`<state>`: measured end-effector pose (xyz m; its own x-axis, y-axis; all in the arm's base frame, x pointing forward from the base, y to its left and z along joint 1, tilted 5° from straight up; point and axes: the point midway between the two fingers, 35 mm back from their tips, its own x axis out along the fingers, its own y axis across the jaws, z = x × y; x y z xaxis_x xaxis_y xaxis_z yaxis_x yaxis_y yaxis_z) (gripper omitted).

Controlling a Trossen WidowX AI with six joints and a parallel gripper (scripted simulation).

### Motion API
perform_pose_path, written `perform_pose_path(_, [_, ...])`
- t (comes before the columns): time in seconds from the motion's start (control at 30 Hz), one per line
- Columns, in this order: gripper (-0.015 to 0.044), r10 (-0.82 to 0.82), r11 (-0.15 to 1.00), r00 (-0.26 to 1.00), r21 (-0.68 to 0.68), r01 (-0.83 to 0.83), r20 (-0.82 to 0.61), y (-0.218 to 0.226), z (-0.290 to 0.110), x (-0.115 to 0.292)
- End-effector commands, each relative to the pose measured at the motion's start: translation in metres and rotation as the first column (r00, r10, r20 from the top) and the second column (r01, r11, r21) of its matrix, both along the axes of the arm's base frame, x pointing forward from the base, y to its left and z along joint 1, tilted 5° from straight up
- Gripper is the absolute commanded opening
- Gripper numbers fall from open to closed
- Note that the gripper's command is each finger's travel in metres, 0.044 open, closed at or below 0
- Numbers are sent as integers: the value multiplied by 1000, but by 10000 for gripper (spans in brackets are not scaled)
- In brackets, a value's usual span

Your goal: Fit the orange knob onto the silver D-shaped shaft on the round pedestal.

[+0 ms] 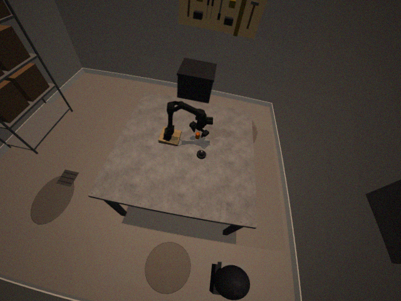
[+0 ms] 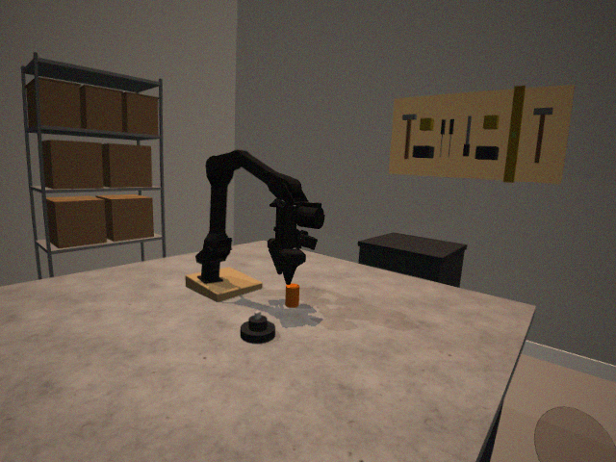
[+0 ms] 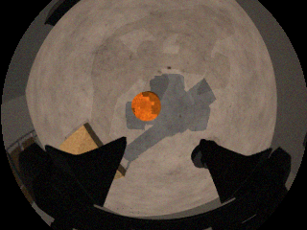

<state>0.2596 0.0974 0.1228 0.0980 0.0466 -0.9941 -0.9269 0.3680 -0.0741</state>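
Note:
The orange knob (image 1: 197, 135) (image 2: 292, 295) (image 3: 146, 105) stands upright on the table, a short cylinder. My gripper (image 1: 198, 132) (image 2: 289, 279) (image 3: 164, 142) hangs straight above it, pointing down, open and empty, its fingertips a little above the knob's top. In the wrist view the knob's round top shows just ahead of the gap between the two dark fingers. The round black pedestal (image 1: 201, 154) (image 2: 257, 330) with the short silver shaft (image 2: 257, 315) stands on the table a short way in front of the knob. The pedestal is partly in the wrist view.
The arm's base sits on a wooden plate (image 1: 175, 138) (image 2: 239, 286) (image 3: 81, 142) left of the knob. A dark cabinet (image 1: 196, 79) (image 2: 412, 257) stands behind the table. A shelf with boxes (image 2: 89, 164) stands at the left wall.

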Motion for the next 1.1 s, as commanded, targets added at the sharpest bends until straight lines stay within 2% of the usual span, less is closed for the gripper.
perform_pose_path(0.0, [440,-14,1000,1000,20,14,-4,40,2,-6])
perform_pose_path(0.23, [440,-14,1000,1000,20,14,-4,41,0,-9])
perform_pose_path(1.07, [440,-14,1000,1000,20,14,-4,45,-42,-4])
